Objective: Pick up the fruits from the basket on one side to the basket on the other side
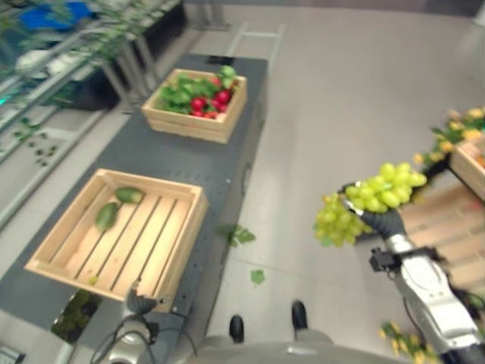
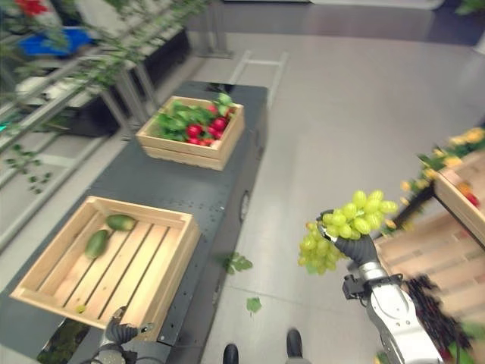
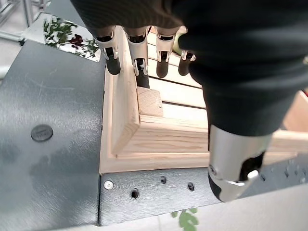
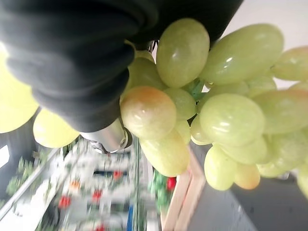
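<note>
Grapes: gripped from below in the right robot hand, fingers curled round the green bunch, with clusters spilling over both sides. Hung in the air over the floor, well apart from the table and to its right. Looked midway through the carry, on judgement.

Rested the left robot hand at the near corner of the near wooden crate, fingers straight and draped over the rim, holding nothing.

Showed 2 green oval fruits lying in that crate's far left corner, with the rest of the slatted bottom bare. Stood a second crate, full of red and green produce, at the table's far end, and another crate at the right edge.

To do the step well:
- Needed a steady, firm hold, since a loose bunch sheds grapes if shaken or squeezed hard.
- Called for a level swing rightward, high enough to clear the target crate's wall.
- Suggested a crate at the right edge as the target.
- Asked for a low release, so that the bunch settled rather than dropped.
- Required the left robot hand kept at the corner, out of the path.
</note>
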### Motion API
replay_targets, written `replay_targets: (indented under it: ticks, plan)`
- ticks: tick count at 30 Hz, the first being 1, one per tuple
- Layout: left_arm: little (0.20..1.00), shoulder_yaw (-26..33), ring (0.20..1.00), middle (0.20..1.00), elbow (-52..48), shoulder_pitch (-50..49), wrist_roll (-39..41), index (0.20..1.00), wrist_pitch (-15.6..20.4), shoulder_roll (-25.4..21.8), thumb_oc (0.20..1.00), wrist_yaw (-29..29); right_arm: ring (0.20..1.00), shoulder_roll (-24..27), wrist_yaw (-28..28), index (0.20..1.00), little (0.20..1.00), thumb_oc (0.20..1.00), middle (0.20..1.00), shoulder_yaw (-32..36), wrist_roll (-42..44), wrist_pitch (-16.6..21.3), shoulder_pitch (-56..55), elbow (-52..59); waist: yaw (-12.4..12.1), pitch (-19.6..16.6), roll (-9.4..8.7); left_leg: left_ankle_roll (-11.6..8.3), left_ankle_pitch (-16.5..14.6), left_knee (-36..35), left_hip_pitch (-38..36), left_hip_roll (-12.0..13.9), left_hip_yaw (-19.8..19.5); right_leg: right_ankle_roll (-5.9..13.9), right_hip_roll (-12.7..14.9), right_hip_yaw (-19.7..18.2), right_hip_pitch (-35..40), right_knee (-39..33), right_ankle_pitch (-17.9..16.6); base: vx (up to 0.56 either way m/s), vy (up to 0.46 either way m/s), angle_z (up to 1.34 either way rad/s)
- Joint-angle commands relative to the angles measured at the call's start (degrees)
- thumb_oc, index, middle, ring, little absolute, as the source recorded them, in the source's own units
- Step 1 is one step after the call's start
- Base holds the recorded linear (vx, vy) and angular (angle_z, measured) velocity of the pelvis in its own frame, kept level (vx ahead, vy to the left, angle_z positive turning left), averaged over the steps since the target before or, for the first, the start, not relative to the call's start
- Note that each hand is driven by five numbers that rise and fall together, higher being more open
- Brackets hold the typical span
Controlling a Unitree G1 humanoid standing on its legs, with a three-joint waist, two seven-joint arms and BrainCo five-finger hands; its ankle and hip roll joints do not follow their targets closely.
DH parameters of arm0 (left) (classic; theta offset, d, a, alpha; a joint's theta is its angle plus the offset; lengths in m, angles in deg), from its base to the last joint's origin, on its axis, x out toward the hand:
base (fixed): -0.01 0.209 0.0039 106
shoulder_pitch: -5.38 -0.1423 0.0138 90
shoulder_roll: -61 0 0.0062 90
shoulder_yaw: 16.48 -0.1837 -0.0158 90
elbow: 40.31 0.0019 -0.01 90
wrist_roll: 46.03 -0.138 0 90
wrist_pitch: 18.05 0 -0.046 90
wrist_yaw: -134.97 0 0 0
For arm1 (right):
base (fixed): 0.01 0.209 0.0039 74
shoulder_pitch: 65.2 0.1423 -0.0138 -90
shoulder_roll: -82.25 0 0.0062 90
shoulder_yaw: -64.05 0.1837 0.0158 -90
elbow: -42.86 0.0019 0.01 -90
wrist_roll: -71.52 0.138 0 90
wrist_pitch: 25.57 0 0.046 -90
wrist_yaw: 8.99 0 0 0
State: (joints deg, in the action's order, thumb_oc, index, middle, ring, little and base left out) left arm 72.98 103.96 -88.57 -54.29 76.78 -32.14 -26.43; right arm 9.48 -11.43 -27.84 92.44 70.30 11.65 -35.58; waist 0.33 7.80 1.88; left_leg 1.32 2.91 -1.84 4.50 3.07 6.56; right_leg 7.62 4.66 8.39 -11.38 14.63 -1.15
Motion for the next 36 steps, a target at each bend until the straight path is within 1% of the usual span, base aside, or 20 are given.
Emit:
replay_targets:
  ticks: [1,3,6,8,10,11,13,14,17,19,21,22,24,25,27,29,31,33,35,36]
  plan:
    - [1.0,-3.76,1.0,1.0,8.49,1.34,-2.65,1.0,-3.78,-0.05,1.0,-4.32,0.2,-0.89,-0.41,0.2,0.2,0.2,0.2,4.18,0.69,5.74,3.59,9.33,-1.91,-1.05,-5.0,0.34,-2.63,1.74,2.87,-2.59,2.43,0.35,2.58,2.77,5.59,1.65,5.96,-0.06,0.066,-0.56]
    - [1.0,-3.45,1.0,1.0,8.87,0.95,-2.31,1.0,-3.86,0.42,1.0,-4.46,0.2,-0.7,-0.55,0.2,0.2,0.2,0.2,3.92,0.66,5.54,3.63,9.5,-3.06,-1.43,-5.41,0.62,-3.06,2.43,2.96,-2.48,5.65,0.6,4.38,6.48,8.22,3.0,6.41,-0.06,0.069,-1.25]
    - [1.0,-3.2,1.0,1.0,8.78,0.66,-1.67,1.0,-4.0,1.01,1.0,-4.63,0.2,-0.42,-0.62,0.2,0.2,0.2,0.2,3.09,0.67,5.05,4.35,9.78,-4.52,-2.38,-6.15,1.48,-3.51,3.58,4.14,-2.2,11.26,1.19,5.15,11.17,10.69,5.07,6.05,-0.08,0.064,-1.62]
    - [1.0,-3.19,1.0,1.0,8.57,0.09,-1.3,1.0,-4.15,1.43,1.0,-4.74,0.2,0.1,-0.65,0.2,0.2,0.2,0.2,2.52,0.77,4.78,4.82,9.99,-5.2,-3.01,-7.07,1.63,-5.2,4.43,4.32,-2.53,14.34,2.19,5.15,12.57,12.28,5.52,7.41,-0.06,0.025,-0.95]
    - [1.0,-2.9,1.0,1.0,8.36,-0.47,-0.54,1.0,-4.13,1.91,1.0,-4.81,0.2,0.39,-0.74,0.2,0.2,0.2,0.2,1.74,1.08,4.7,5.81,10.29,-6.04,-3.38,-7.76,1.7,-5.24,5.34,5.3,-1.68,17.94,1.46,3.22,13.2,13.4,2.3,9.2,-0.16,-0.05,-1.05]
    - [1.0,-2.56,1.0,1.0,8.31,-0.73,0.04,1.0,-4.01,2.2,1.0,-4.56,0.2,0.7,-0.88,0.2,0.2,0.2,0.2,0.9,1.12,4.78,6.7,10.33,-7.03,-3.45,-7.91,1.6,-4.94,5.77,5.93,-0.94,20.33,0.49,3.6,15.58,14.14,0.13,9.69,-0.17,-0.105,-1.46]
    - [1.0,-2.36,1.0,1.0,7.95,-1.05,0.59,1.0,-3.99,2.42,1.0,-4.35,0.2,0.98,-0.89,0.2,0.2,0.2,0.2,0.12,1.37,4.78,7.57,10.64,-7.52,-3.45,-7.72,1.12,-4.43,5.87,6.2,0.09,21.86,-0.39,2.85,15.43,14.25,-1.53,10.47,-0.1,-0.095,-1.42]
    - [1.0,-2.3,1.0,1.0,7.85,-1.27,0.78,1.0,-4.04,3.09,1.0,-4.16,0.2,1.44,-0.71,0.2,0.2,0.2,0.2,0.19,1.61,4.78,7.18,11.35,-7.02,-3.47,-7.55,0.83,-4.11,7.14,6.58,1.0,23.13,-1.38,1.82,14.35,14.59,-3.95,12.19,-0.07,-0.126,-0.77]
    - [1.0,-2.38,1.0,1.0,7.9,-1.25,0.52,1.0,-4.03,3.93,1.0,-3.74,0.2,2.1,-0.62,0.2,0.2,0.2,0.2,0.72,2.14,4.85,6.85,12.14,-6.64,-3.09,-7.19,-0.28,-3.96,10.36,8.1,2.84,24.52,-2.6,-0.26,12.31,16.06,-8.18,12.35,-0.1,-0.152,-0.12]
    - [1.0,-2.1,1.0,1.0,7.86,-1.54,1.11,1.0,-3.84,4.56,1.0,-2.96,0.2,3.04,-0.28,0.2,0.2,0.2,0.2,0.91,2.78,4.88,6.15,12.67,-5.92,-2.59,-6.55,-1.76,-2.98,12.07,8.39,4.79,25.37,-3.34,-1.64,10.84,17.15,-10.48,12.48,-0.07,-0.12,-0.25]
    - [1.0,-2.18,1.0,1.0,7.17,-2.37,0.65,1.0,-3.56,4.68,1.0,-2.42,0.2,3.7,0.03,0.2,0.2,0.2,0.2,1.33,3.09,5.11,5.68,13.53,-5.84,-1.65,-6.26,-2.31,-3.1,14.01,8.82,5.27,22.92,-3.84,-2.21,9.42,17.41,-10.47,12.73,-0.07,-0.11,-0.23]
    - [1.0,-2.13,1.0,1.0,6.86,-2.92,1.4,1.0,-3.17,4.86,1.0,-1.84,0.2,4.46,0.35,0.2,0.2,0.2,0.2,1.19,3.33,5.15,6.16,13.69,-6.84,-0.14,-6.52,-3.68,-4.09,18.83,10.29,4.62,15.29,-4.3,-2.18,7.11,17.34,-10.57,12.45,-0.05,-0.076,-0.22]
    - [1.0,-2.14,1.0,1.0,6.88,-2.88,1.43,1.0,-3.15,4.89,1.0,-1.83,0.2,4.49,0.36,0.2,0.2,0.2,0.2,1.21,3.34,5.15,6.2,13.67,-6.72,-0.03,-6.36,-3.76,-4.42,19.44,10.52,4.84,15.04,-4.35,-2.35,7.25,17.47,-10.58,12.52,-0.09,-0.033,-0.38]
    - [1.0,-1.78,1.0,1.0,8.33,-3.05,3.18,1.0,-2.91,5.27,1.0,-0.72,0.2,5.12,0.65,0.2,0.2,0.2,0.2,0.26,3.81,5.36,7.47,13.63,-8.45,1.48,-6.37,-4.17,-4.53,21.22,10.74,1.17,4.45,-4.73,-2.21,4.87,15.68,-10.21,10.44,-0.17,-0.033,-0.4]
    - [1.0,-1.26,1.0,1.0,8.85,-3.7,5.11,1.0,-2.58,5.7,1.0,-0.54,0.2,5.48,1.03,0.2,0.2,0.2,0.2,-0.88,4.74,5.6,8.74,13.26,-9.14,1.98,-6.02,-3.83,-7.02,20.94,9.15,-3.14,-4.47,-4.55,-3.02,1.98,14.93,-10.11,9.39,-0.11,-0.035,-0.79]
    - [1.0,-1.31,1.0,1.0,10.1,-3.92,6.29,1.0,-2.65,6.07,1.0,-0.55,0.2,5.73,1.24,0.2,0.2,0.2,0.2,-1.73,5.7,5.55,9.73,12.77,-8.89,1.72,-6.05,-3.99,-6.45,20.27,8.65,-3.81,-10.19,-4.27,-3.85,-1.18,14.2,-10.4,8.2,-0.03,0.043,-1.02]
    - [1.0,-1.89,1.0,1.0,10.18,-3.38,6.85,1.0,-2.72,5.97,1.0,-0.89,0.2,6.18,1.42,0.2,0.2,0.2,0.2,-1.13,6.26,5.14,9.88,12.81,-8.25,1.48,-5.85,-4.63,-5.63,17.86,8.37,-3.41,-14.56,-3.64,-3.92,-3.08,13.67,-11.04,7.42,-0.02,0.112,-0.53]
    - [1.0,-2.1,1.0,1.0,10.9,-2.84,6.78,1.0,-2.8,5.82,1.0,-0.82,0.2,6.21,1.35,0.2,0.2,0.2,0.2,-1.19,6.06,5.23,10.52,12.88,-7.84,1.25,-5.68,-4.69,-5.83,15.6,6.65,-3.55,-15.18,-3.42,-4.12,-3.66,13.39,-11.57,6.83,-0.03,0.102,-0.39]
    - [1.0,-2.98,1.0,1.0,10.03,-2.52,6.73,1.0,-2.74,5.7,1.0,-1.12,0.2,5.62,0.54,0.2,0.2,0.2,0.2,-0.8,5.47,5.62,10.33,13.03,-7.16,0.79,-4.76,-4.77,-4.37,9.37,4.01,-1.51,-14.79,-3.36,-4.52,-3.7,12.31,-11.83,6.66,-0.05,0.137,-0.16]
    - [1.0,-2.99,1.0,1.0,10.03,-2.53,6.73,1.0,-2.74,5.7,1.0,-1.12,0.2,5.62,0.54,0.2,0.2,0.2,0.2,-0.79,5.47,5.62,10.32,13.03,-7.18,0.81,-4.77,-4.77,-4.3,9.24,3.91,-1.51,-14.77,-3.36,-4.51,-3.72,12.35,-11.84,6.66,-0.06,0.228,-0.13]
